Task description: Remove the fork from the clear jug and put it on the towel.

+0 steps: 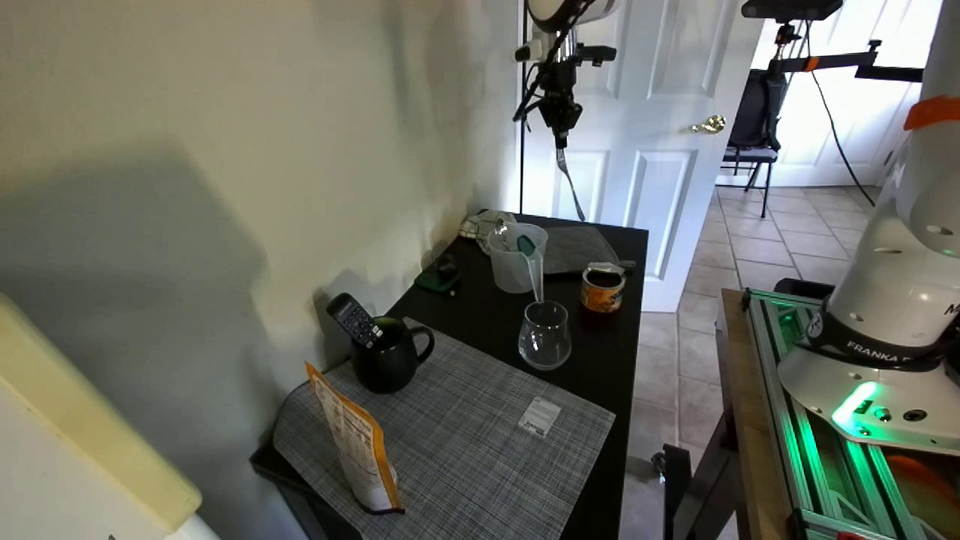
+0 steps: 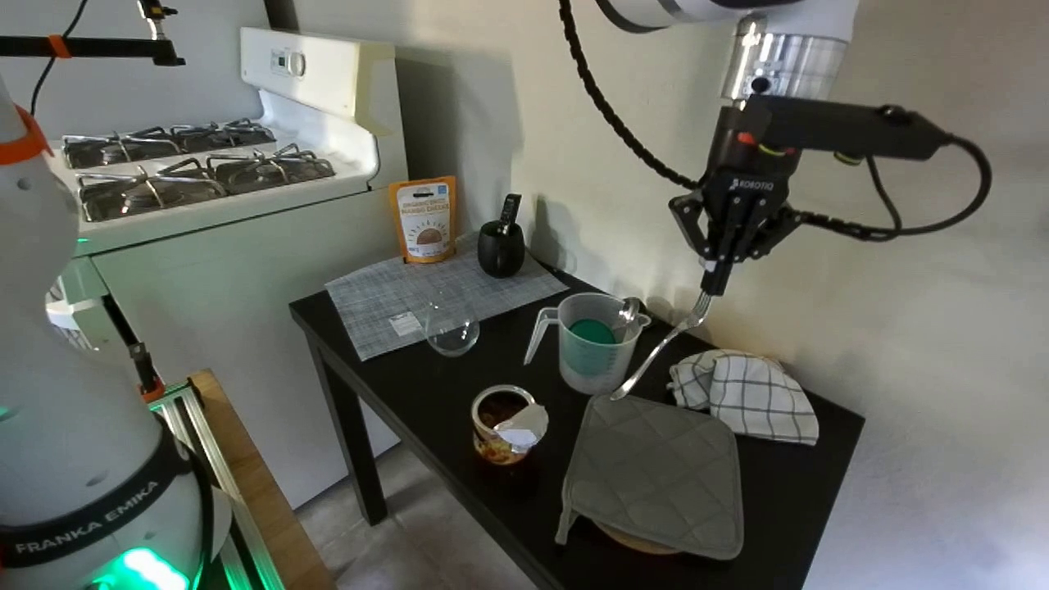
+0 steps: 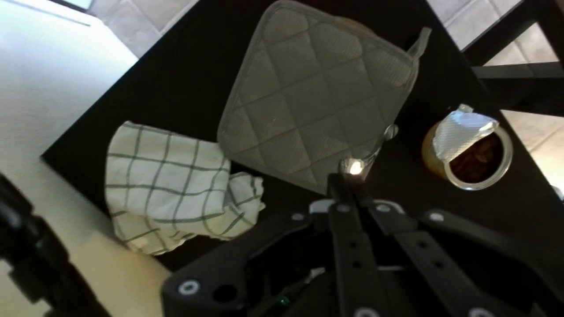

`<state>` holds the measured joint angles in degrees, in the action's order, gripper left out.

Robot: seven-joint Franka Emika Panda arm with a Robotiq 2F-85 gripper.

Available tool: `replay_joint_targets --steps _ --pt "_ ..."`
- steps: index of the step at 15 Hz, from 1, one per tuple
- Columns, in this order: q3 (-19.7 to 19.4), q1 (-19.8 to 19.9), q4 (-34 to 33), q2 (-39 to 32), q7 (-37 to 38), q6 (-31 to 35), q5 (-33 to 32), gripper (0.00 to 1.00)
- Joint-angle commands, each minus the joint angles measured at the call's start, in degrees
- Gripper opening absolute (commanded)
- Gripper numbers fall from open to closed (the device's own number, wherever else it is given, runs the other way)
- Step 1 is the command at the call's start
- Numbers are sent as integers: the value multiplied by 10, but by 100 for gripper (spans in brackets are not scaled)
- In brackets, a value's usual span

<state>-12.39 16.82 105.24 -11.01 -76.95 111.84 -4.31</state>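
My gripper [image 2: 715, 280] is shut on the tine end of the metal fork [image 2: 662, 348]. The fork hangs slanted, handle down, in the air; it also shows in an exterior view [image 1: 570, 184] and the wrist view [image 3: 356, 166]. It is outside the clear jug [image 2: 580, 373], which stands upright holding a green utensil and a metal one. The towel, a flat grey quilted cloth [image 1: 480, 450], lies at the table end near the gripper; it is in the wrist view. A folded white checked cloth [image 3: 167, 185], also towel-like, lies behind the jug near the wall.
The grey quilted towel lies below the fork. An open can [image 2: 492, 447] with a raised foil lid and a stemless glass [image 1: 544, 341] stand near the jug. A black mug [image 1: 386, 364] with a remote and an orange-brown packet [image 2: 424, 221] stand on a grey woven placemat.
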Motion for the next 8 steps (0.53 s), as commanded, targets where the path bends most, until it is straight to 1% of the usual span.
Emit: replay_joint_targets --steps 1,4,8 --pt "-1 7 -1 -40 25 -31 11 1" --pt "-2 18 -6 -72 50 -37 9 1" --pt "-6 43 -22 -120 60 -69 14 1"
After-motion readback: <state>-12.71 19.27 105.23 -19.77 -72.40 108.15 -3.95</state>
